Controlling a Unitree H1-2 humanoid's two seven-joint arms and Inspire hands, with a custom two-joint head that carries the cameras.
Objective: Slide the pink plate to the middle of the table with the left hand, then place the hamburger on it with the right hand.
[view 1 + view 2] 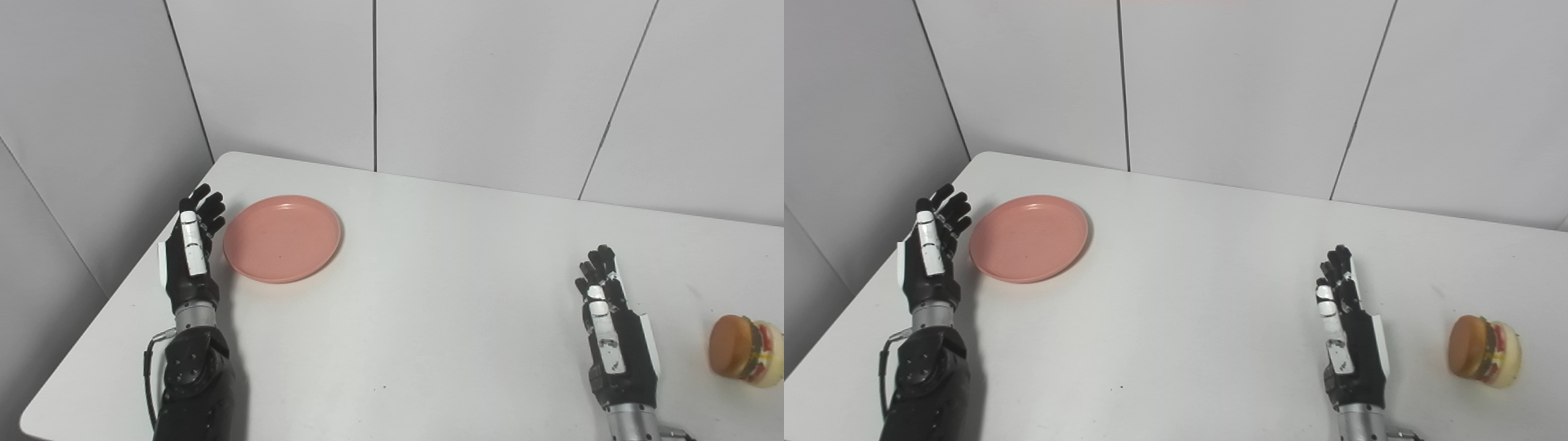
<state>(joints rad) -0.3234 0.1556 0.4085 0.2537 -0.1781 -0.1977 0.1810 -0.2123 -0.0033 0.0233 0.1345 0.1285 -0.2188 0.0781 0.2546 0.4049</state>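
Nearest you, on the right, the hamburger (746, 350) lies tipped on its side on the white table (429, 318), well out to the outer side of your right hand (612, 334) and about level with its palm. Its brown bun faces the hand, so its stack axis runs roughly left to right. It looks like a light toy, probably firm and a little slick; I'd span it across both buns rather than pinch the rim, since on its edge it may roll. That hand stands edge-up with fingers straight and loosely apart, holding nothing.

Farther off, your left hand (193, 248) is also empty, fingers extended and slightly fanned, palm turned inward. The pink plate (282, 237) sits flat just inside those fingers, close but seemingly not touching. It seems light, rigid and smooth, likely to glide easily: push its near rim low and gently. Being round, it has no long axis.
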